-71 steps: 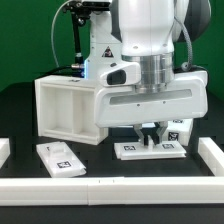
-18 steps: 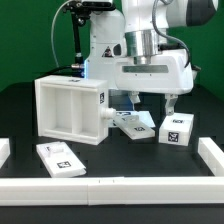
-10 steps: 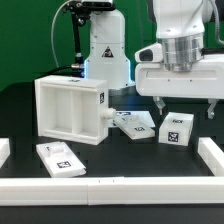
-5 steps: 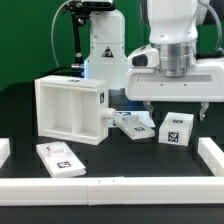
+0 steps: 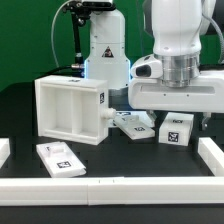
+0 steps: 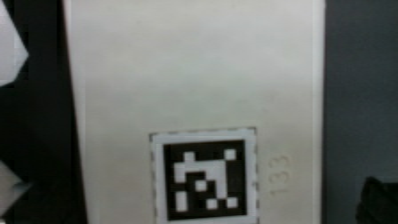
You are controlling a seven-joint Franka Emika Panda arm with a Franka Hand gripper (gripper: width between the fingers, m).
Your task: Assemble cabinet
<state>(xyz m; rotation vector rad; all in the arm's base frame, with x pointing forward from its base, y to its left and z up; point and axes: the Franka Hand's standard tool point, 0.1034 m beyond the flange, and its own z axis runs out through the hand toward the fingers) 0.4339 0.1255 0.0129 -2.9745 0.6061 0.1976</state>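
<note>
White block [image 5: 176, 131] sits just beneath the gripper [image 5: 177, 107], fingers wide open, apparently a pickup for the cabinet [image 5: 70, 112] needing a centred descent.

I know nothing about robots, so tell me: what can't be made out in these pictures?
- Exterior view: the cabinet's back, turned away.
- Wrist view: which part the white tagged surface belongs to; blurred, cut off by the edges.
</note>
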